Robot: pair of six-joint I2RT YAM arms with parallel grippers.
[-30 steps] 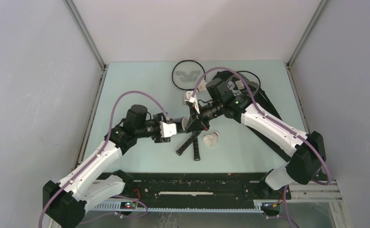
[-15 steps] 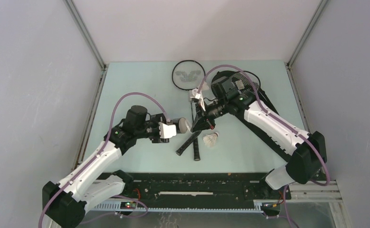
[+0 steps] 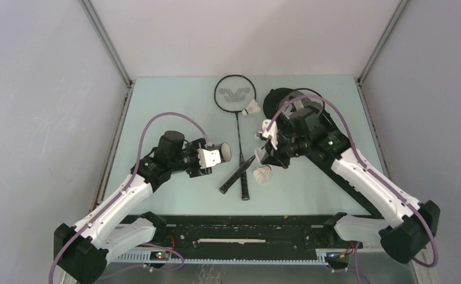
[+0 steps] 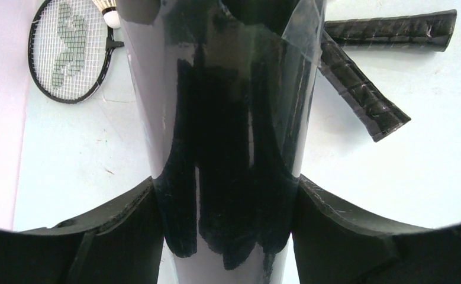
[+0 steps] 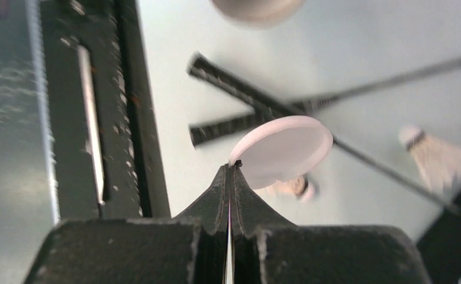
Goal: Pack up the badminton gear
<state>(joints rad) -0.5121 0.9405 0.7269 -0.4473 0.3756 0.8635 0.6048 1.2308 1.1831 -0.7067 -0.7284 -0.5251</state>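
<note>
Right wrist: right pincer (image 5: 231, 168) nips pale disc (image 5: 284, 148), maybe lid; left pincer (image 4: 226, 189) clasps tube (image 4: 228, 112).

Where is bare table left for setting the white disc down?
Bare: the far-left corner, between the table's left edge and the nearer racket head; and the near strip between the loose shuttlecock and the bag. Crowded: the centre, where racket handles cross beside the tube.

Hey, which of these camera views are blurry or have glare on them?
Top external: sharp, evenly lit. Left wrist: the tube in the left tool fills the frame, glossy with pale reflections. Right wrist: background smeared by blur; the cap pinched by the right tool is crisper.
</note>
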